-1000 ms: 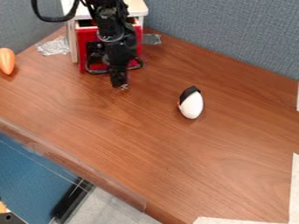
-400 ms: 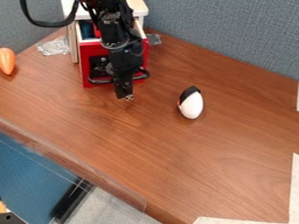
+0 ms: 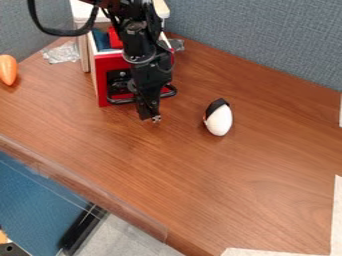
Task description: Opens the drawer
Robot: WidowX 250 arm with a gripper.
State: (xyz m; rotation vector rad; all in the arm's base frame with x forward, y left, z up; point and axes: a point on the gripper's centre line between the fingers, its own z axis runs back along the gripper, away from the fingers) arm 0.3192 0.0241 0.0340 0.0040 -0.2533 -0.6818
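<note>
In your view, the cabinet (image 3: pixel 84 50) stands at the back of the table (image 3: pixel 220 185), its drawer (image 3: pixel 102 90) jutting forward with an object (image 3: pixel 115 38) in it. You have the gripper (image 3: pixel 150 118) before the drawer, crumpled plastic (image 3: pixel 61 53) and a rounded item (image 3: pixel 8 69) left, an egg-shaped item (image 3: pixel 219 120) right.

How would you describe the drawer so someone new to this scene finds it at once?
Find the pale cabinet at the far edge of the wooden table. The drawer juts out of its front. Red-fronted, with a black bar handle, it stands out from the cabinet's pale body.
</note>
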